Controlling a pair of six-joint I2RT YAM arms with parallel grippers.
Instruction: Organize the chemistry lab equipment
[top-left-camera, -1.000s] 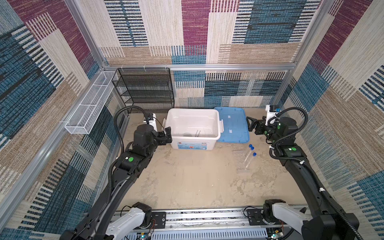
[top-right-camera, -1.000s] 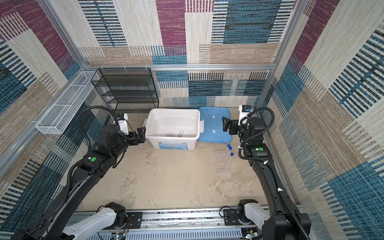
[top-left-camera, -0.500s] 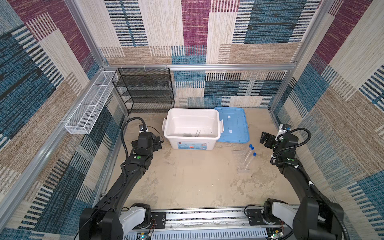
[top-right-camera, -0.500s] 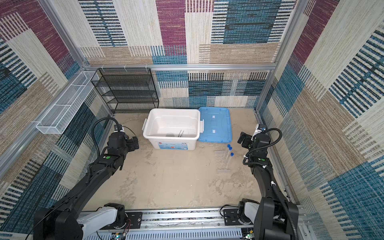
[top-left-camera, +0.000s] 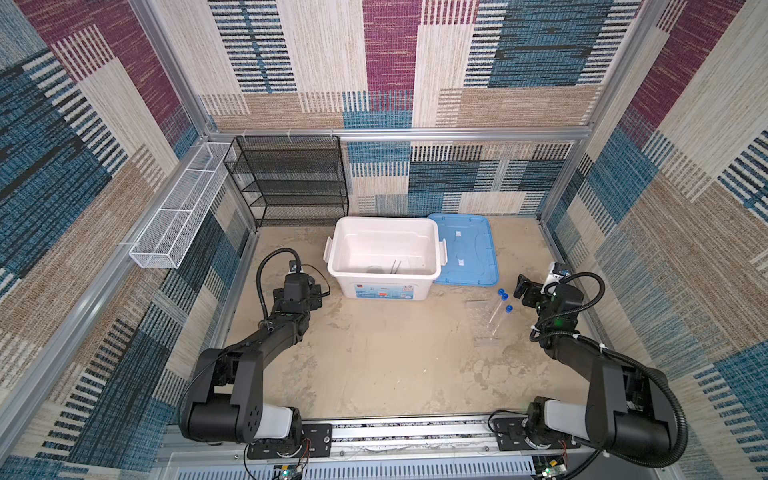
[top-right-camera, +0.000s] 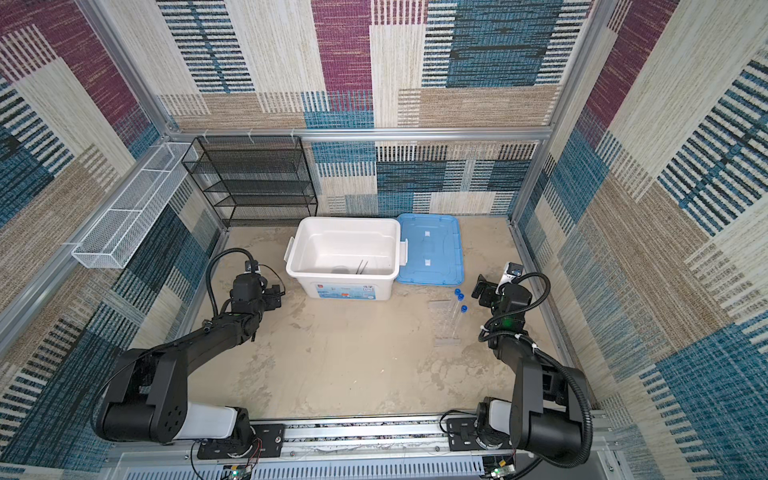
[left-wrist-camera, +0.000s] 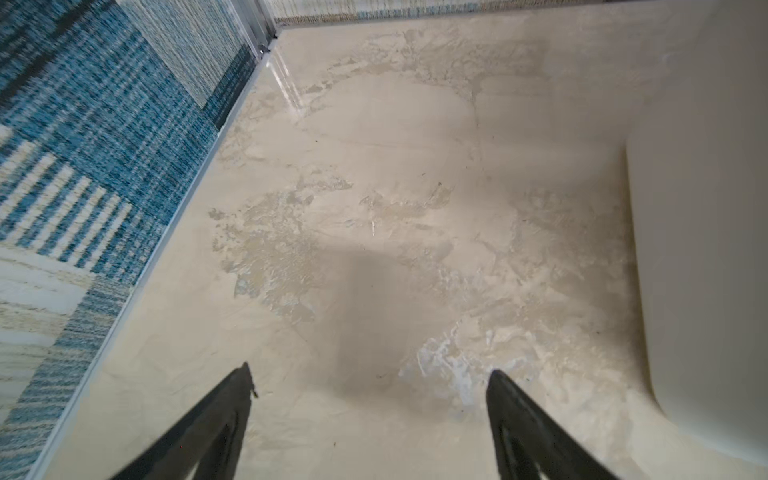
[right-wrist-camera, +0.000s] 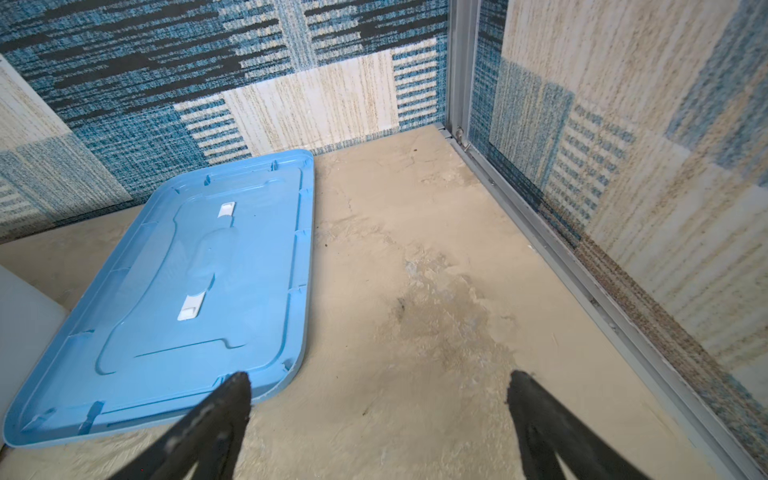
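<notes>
Tub: the big white plastic tub (top-left-camera: 386, 221) is set rear-centre on the beige tabletop (top-left-camera: 374, 361).
Lid: the flat blue plastic lid (top-left-camera: 465, 249) is laid just right of the tub.
Inside tub: thin metal tweezers (top-left-camera: 395, 266) and a small white round dish (top-left-camera: 375, 270) are kept by its near wall.
Tubes: three clear blue-capped test tubes (top-left-camera: 494, 318) are laid on the transparent tube rack (top-left-camera: 484, 338), before the lid's right corner.
Shelf: the black wire shelf (top-left-camera: 291, 183) is stood behind the tub, leftward.

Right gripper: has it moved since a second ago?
Yes. The right gripper has drawn back from beside the blue lid toward the front rail, and is now beside the caps of the test tubes, fingers open.
</notes>
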